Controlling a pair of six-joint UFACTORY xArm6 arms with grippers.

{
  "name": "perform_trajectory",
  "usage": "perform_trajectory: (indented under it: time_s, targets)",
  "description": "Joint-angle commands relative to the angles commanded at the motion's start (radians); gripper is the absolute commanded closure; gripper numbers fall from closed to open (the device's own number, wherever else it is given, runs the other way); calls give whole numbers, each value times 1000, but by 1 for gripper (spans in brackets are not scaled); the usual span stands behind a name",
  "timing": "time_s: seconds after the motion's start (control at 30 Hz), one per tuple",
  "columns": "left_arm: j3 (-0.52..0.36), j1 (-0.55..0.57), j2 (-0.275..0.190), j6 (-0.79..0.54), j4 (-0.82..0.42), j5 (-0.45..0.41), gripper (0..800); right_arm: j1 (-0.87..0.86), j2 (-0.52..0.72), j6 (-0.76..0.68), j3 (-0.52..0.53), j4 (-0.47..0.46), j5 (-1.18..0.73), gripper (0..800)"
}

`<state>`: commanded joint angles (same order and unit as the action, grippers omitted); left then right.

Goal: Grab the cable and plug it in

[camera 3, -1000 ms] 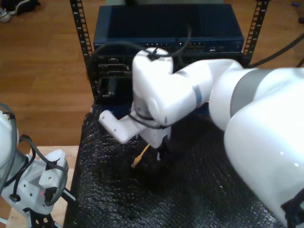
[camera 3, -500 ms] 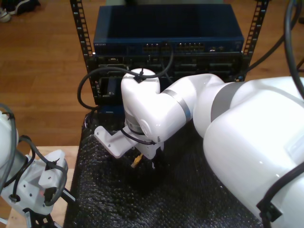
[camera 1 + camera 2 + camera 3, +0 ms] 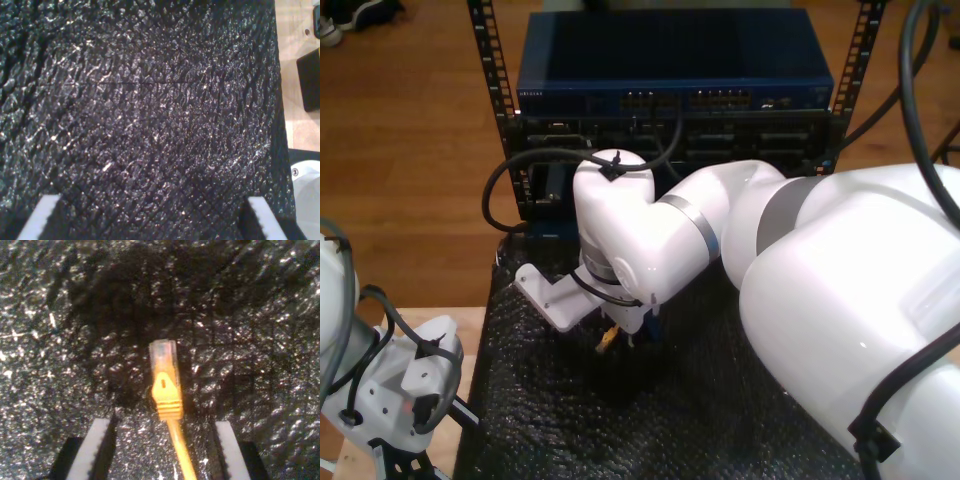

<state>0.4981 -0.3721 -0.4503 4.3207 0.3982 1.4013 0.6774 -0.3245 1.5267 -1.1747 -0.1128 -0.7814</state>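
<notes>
The cable point(image 3: 165, 390) is yellow with a clear plug at its tip and lies on the black textured mat point(image 3: 260, 340). It runs back between the fingers point(image 3: 95, 450) of my second gripper point(image 3: 161, 452), which stands open around it with a gap on both sides. In the exterior view the plug point(image 3: 607, 339) pokes out beneath the big white arm's wrist, where my second gripper point(image 3: 630, 340) hangs low over the mat. My first gripper point(image 3: 150, 222) is open over bare mat, with nothing between its fingers point(image 3: 40, 220).
A rack with a blue network switch point(image 3: 670, 60) and a row of ports point(image 3: 680, 100) stands at the back of the exterior view. Black arm cables point(image 3: 505, 185) loop in front of it. Another white arm point(image 3: 390, 385) sits at the exterior view's lower left, off the mat.
The second arm has swung toward the exterior view's left and sunk lower over the mat. The yellow plug has stayed at about the same spot.
</notes>
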Motion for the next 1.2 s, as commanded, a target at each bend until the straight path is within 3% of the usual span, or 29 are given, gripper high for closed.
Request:
perform_trajectory:
  time_s: [0.87, 1.2]
  targets:
    - [2, 2, 3, 0, 0, 0, 0, 15, -9, -2, 2, 2, 35, 567]
    - [2, 2, 5, 0, 0, -2, 0, 14, -9, 0, 8, 0, 35, 566]
